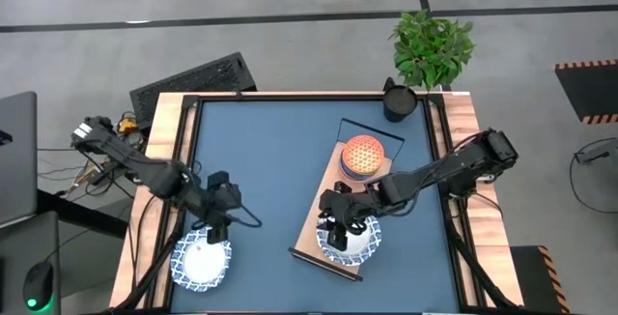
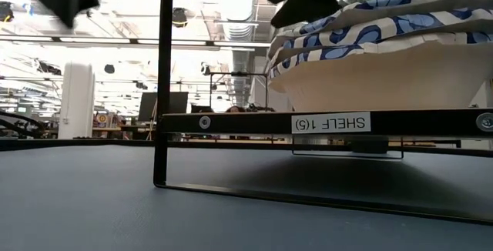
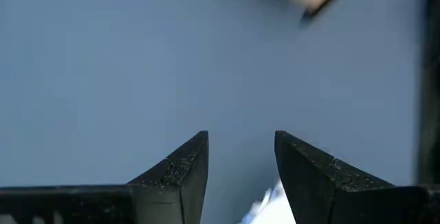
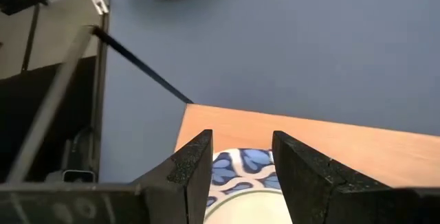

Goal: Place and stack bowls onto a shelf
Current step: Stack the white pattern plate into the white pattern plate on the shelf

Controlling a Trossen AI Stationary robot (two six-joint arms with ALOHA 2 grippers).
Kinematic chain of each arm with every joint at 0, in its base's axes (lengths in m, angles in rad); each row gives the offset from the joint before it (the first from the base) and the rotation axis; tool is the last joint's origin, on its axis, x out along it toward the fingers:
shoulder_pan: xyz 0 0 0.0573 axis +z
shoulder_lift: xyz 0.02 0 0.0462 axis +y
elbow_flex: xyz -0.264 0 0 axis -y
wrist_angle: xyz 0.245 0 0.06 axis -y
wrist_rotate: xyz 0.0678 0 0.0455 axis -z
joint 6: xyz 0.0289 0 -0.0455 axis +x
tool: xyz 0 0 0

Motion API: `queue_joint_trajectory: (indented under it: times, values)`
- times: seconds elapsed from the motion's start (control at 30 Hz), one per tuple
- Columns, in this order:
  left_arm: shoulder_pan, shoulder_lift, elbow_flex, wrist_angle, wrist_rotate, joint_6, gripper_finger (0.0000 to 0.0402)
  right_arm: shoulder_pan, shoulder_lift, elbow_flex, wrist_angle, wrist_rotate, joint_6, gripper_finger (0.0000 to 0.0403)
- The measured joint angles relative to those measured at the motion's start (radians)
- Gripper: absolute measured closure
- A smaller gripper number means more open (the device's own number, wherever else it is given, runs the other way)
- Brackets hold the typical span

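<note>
A light-wood shelf (image 1: 311,230) on a black wire frame stands slantwise at the table's right middle. A stack of white bowls with blue patterned rims (image 1: 352,245) rests on its near end and also shows in the low view (image 2: 385,58). An orange patterned bowl (image 1: 362,153) tops a small stack at its far end. Another white bowl with a blue rim (image 1: 201,260) rests on the table at the near left. My right gripper (image 1: 340,220) is open just over the stack's top rim (image 4: 240,169). My left gripper (image 1: 220,216) is open above the far rim of the left bowl (image 3: 269,203).
A dark cup-like pot (image 1: 398,100) and a potted plant (image 1: 433,44) stand at the far right corner. The shelf's wire frame (image 1: 372,129) juts past the orange bowl. Bare blue table (image 1: 270,151) lies between the arms and toward the far left.
</note>
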Motion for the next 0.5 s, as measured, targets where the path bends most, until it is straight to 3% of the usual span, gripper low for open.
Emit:
queue_joint_trajectory:
  times: [0.3,0.5]
  values:
    - [-0.050,-0.002,-0.278,0.112,0.176,0.016,0.0250,0.008,-0.005,0.000,-0.005,-0.001,-0.008,0.0226]
    - [-0.088,-0.001,-0.373,0.182,0.284,0.042,0.0250,0.006,-0.005,0.000,-0.007,-0.001,-0.011,0.0226]
